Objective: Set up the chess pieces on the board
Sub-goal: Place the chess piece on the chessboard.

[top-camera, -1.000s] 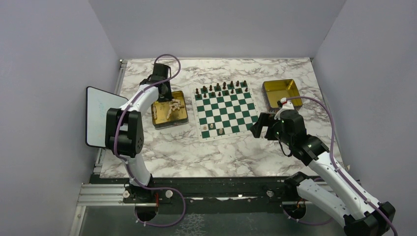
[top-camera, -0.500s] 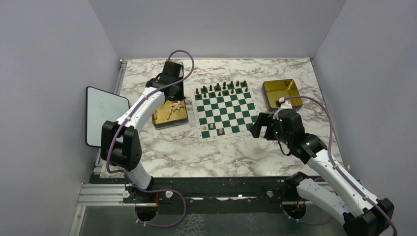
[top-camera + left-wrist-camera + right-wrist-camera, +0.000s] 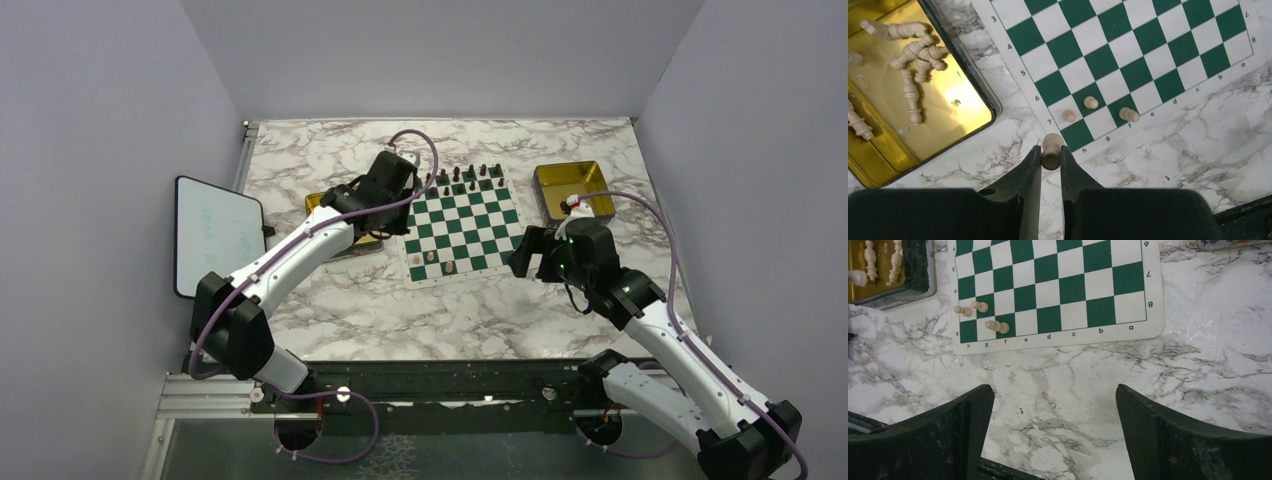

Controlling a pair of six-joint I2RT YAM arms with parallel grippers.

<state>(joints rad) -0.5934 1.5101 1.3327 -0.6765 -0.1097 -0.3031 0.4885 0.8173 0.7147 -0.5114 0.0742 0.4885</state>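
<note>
1. One small cream wooden chess piece (image 3: 1051, 143) is pinched between the fingers of the left gripper (image 3: 1050, 156). It hangs over the white border of the green-and-white checked board (image 3: 1135, 72), low centre in the left wrist view.
2. Three standing cream pieces (image 3: 1091, 102) sit on the checks just above it. The green corner check beside them looks free and is a likely target.
3. Bring the piece over that check, lower it straight down and upright, and let go only once the base sits flat. The jaws part sideways in this view while the neighbours lie above, which helps.
4. A gold rectangular tray (image 3: 968, 100) of loose cream pieces (image 3: 913, 55) fills the upper left, its rim near the board's edge. Retreat upward, not sideways.
5. The right gripper (image 3: 1053, 390) gapes wide and empty over the bare marble tabletop (image 3: 1073, 370) below the board, well apart from the left arm.
6. Dark brown pieces (image 3: 455, 178) line the board's top rows in the overhead view, far from this corner.
</note>
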